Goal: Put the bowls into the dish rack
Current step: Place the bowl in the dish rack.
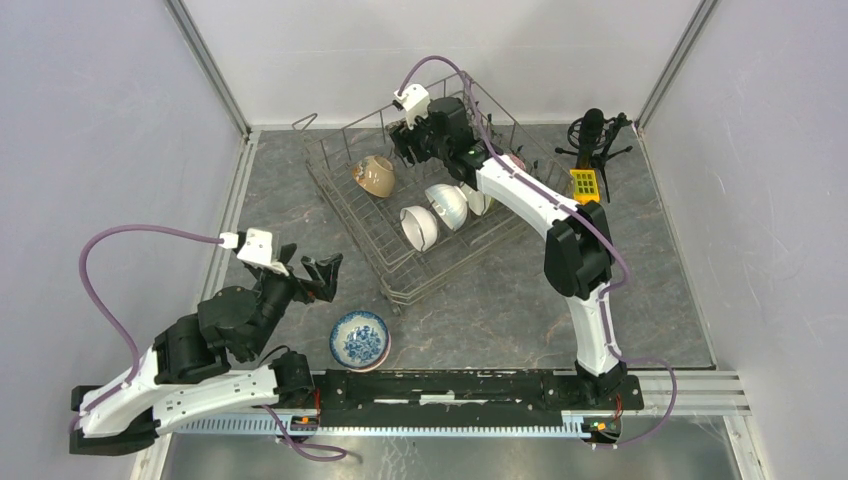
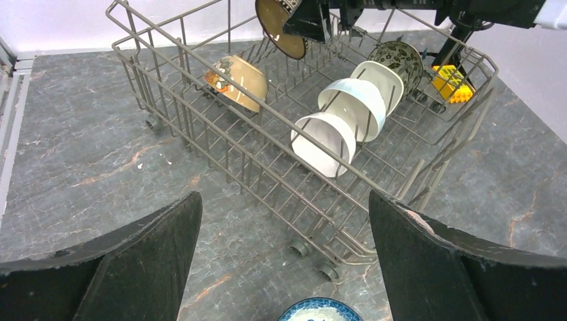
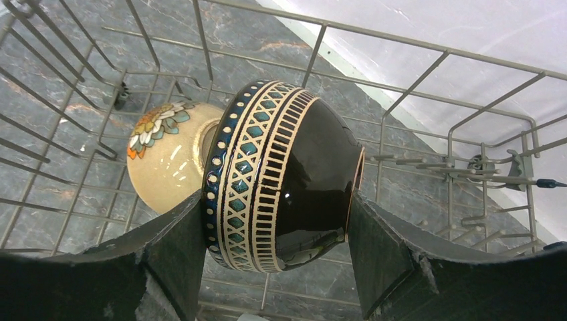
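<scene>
The grey wire dish rack [image 1: 400, 285] stands mid-table. In it a tan flowered bowl [image 1: 375, 175], three white bowls [image 1: 420, 227] [image 1: 447, 205] and a speckled bowl [image 1: 478, 200] stand on edge. My right gripper [image 1: 410, 140] is over the rack's far end, shut on a dark brown bowl [image 3: 287, 177] with a cream lattice band, held on its side next to the tan bowl [image 3: 167, 154]. A blue-and-white bowl [image 1: 360, 340] sits on the table at the near edge. My left gripper [image 1: 310, 275] is open and empty, high above and behind it [image 2: 321, 311].
A yellow block [image 1: 585, 185] and a black tripod stand [image 1: 592, 135] sit right of the rack. The rack's wheeled near corner [image 2: 334, 251] lies just beyond the blue-and-white bowl. Grey walls close in the table's sides and back. The arms' mounting rail [image 1: 450, 390] runs along the front.
</scene>
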